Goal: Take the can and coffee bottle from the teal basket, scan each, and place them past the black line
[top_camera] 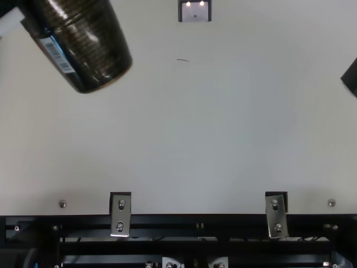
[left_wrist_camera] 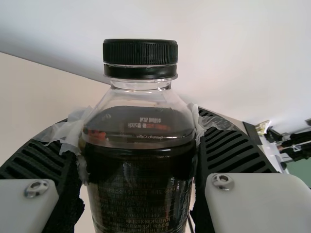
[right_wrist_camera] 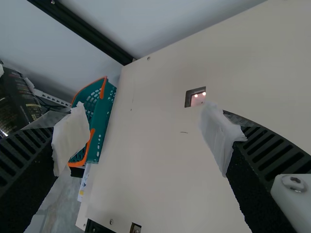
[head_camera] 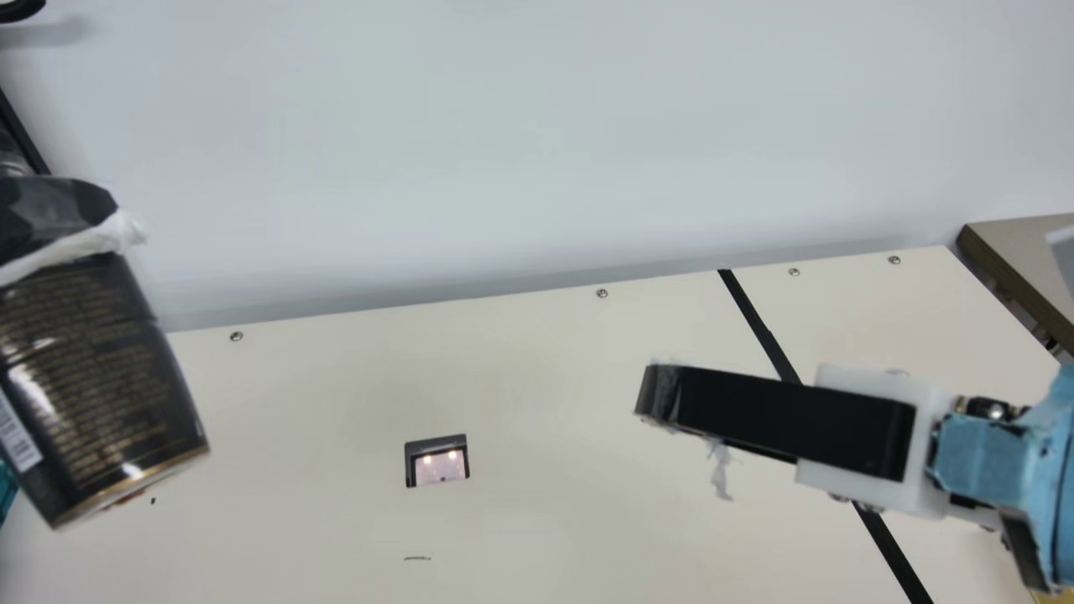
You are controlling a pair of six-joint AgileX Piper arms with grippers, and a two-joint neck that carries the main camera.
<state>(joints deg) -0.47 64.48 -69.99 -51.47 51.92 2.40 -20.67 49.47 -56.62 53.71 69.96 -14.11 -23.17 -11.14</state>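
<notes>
Main view: coffee bottle [head_camera: 101, 377] tilted above left edge of worktop [head_camera: 302, 520], base end nearer scanner [head_camera: 440, 470]. Left gripper [left_wrist_camera: 141, 125] clamps bottle; right gripper [right_wrist_camera: 145, 138] open, beyond scanner.

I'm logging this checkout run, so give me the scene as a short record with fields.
left claw: closed on the coffee bottle
bottle pose: tilted, held clear of the table
barcode: on the bottle's side
right claw: open, empty
scanner: on the table, two lights lit
black line: on the table
teal basket: at the table's edge
</notes>
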